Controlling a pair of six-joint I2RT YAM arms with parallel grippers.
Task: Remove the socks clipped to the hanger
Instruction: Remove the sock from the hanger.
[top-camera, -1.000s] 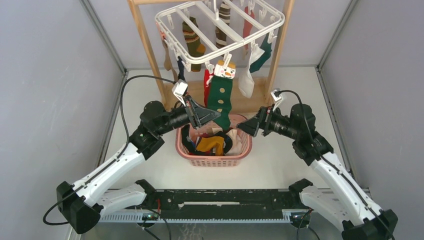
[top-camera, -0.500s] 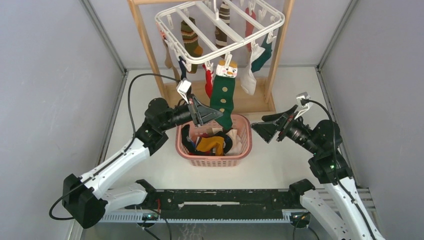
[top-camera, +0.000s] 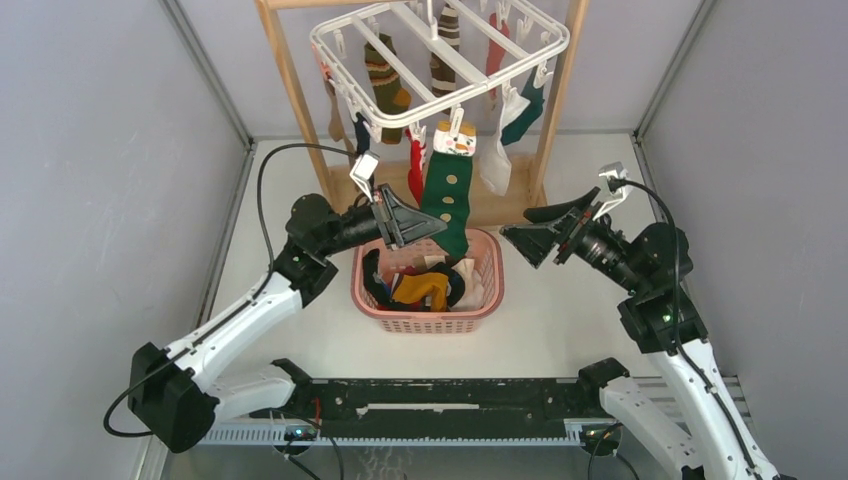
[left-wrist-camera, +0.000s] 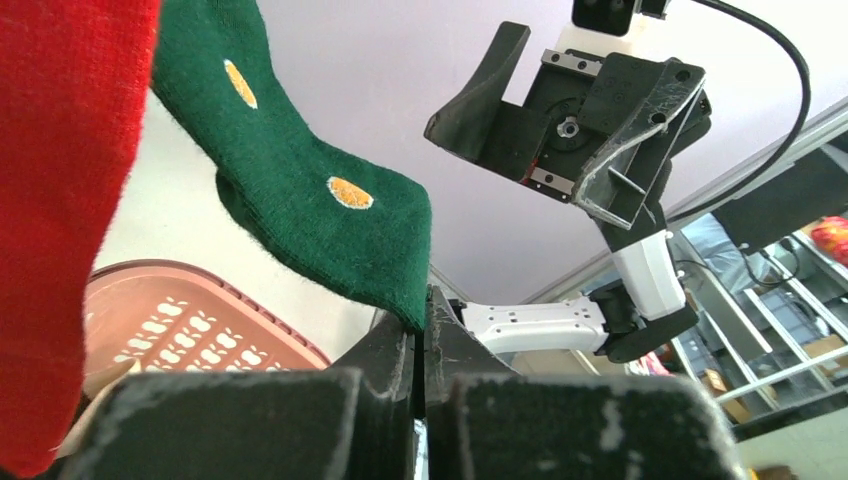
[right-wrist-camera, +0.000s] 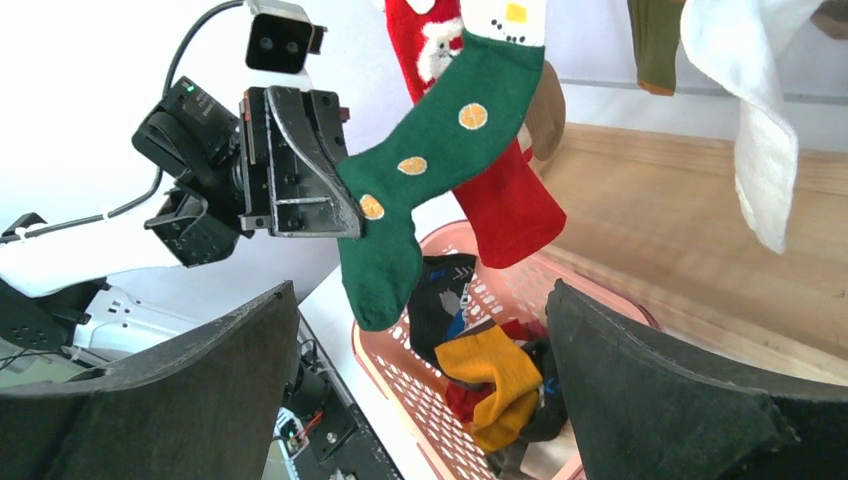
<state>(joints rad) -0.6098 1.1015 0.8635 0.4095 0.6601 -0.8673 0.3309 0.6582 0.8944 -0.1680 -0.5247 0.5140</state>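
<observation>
One green sock (top-camera: 445, 200) mid-removal, centre frame: L gripper (top-camera: 438, 226) clamped on foot, R gripper (top-camera: 514, 222) jaws apart. Next: tug off clip (top-camera: 456, 120).

I see the white hanger (top-camera: 480, 88) hanging level, with striped, red and white socks (top-camera: 493, 165) clipped to it. A dark green sock (top-camera: 443, 200) dangles in front, its foot pinched in my left gripper (top-camera: 432, 227).

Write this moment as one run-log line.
left gripper: shut on green sock | green sock: clipped to hanger | right gripper: open, holds nothing | basket: socks inside
</observation>
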